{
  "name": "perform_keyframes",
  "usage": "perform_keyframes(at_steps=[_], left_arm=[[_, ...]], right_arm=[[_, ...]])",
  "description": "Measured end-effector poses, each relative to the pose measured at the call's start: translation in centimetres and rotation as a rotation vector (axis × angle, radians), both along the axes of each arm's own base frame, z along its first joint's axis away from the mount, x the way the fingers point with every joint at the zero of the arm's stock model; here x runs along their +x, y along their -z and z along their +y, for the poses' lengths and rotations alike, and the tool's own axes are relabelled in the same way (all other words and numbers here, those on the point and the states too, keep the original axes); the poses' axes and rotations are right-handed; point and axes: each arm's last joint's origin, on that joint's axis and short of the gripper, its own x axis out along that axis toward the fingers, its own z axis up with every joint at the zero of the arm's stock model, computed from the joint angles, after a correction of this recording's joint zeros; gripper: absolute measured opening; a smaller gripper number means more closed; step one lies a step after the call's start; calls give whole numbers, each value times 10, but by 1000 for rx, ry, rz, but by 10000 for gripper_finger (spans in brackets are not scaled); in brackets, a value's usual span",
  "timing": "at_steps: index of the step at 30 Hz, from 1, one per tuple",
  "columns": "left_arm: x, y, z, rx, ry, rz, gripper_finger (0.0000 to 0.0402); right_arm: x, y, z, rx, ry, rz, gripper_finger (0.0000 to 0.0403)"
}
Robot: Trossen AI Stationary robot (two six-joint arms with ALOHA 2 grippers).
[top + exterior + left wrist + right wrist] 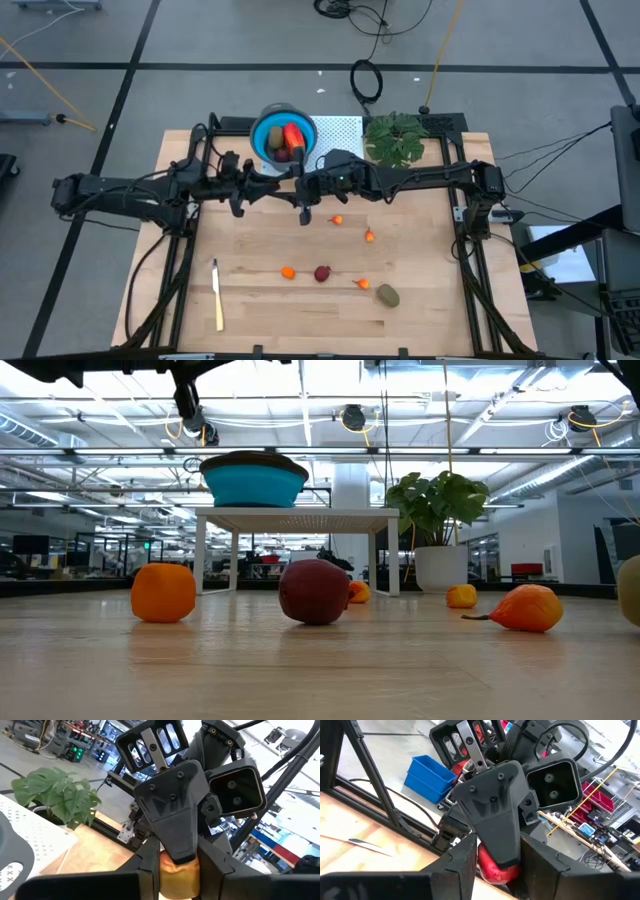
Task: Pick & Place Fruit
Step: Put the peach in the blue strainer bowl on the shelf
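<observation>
Fruit [495,867] gripped by left fingers [147,865] & right fingers [462,860]; red side twd right.

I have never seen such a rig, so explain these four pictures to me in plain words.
Two dark robot arms work over a wooden table. The high view looks straight down, the low view looks level across the table top, and the other two come from a camera on each arm's wrist. On the table lie small orange fruits, a dark red ball, an olive oval and a knife. At the back a blue bowl holding fruit sits on a white stand, beside a plant. The left gripper and right gripper meet by the bowl. The right one grips a red-and-yellow fruit, probably for a handover.
</observation>
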Motion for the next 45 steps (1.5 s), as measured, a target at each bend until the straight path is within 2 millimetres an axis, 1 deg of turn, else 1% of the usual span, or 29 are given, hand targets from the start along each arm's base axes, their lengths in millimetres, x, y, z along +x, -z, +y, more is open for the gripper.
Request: perform_keyframes(at_steps=[5, 14, 22, 27, 30, 32, 34, 37, 41, 45], left_arm=[[0, 3, 3, 0, 12, 29, 93], [1, 13, 7, -13, -7, 130, 85], [0, 13, 11, -14, 8, 137, 85], [-1, 14, 15, -19, 10, 146, 85], [-2, 14, 17, -20, 0, 150, 85], [-3, 13, 19, -18, 6, 139, 85], [-2, 14, 20, -21, 7, 148, 85], [-3, 12, 21, -15, 21, 133, 85], [-4, 12, 26, 17, -22, 132, 85], [-6, 9, 33, 115, -90, 109, 85]], right_arm=[[0, 4, 0, 24, 6, 42, 131], [-2, 13, -2, 41, 93, 139, 131], [-2, 17, -1, 52, 110, 180, 131], [-4, 19, -3, 42, 168, 213, 131], [-10, 13, -3, 37, 185, 226, 138], [-11, 11, -3, 37, 189, 219, 149], [-16, 8, -3, 32, 210, 235, 163], [-21, 4, -6, 25, 276, 250, 184], [-37, 1, -9, 26, 410, 345, 203], [-57, -7, -8, 76, 458, 426, 207]])
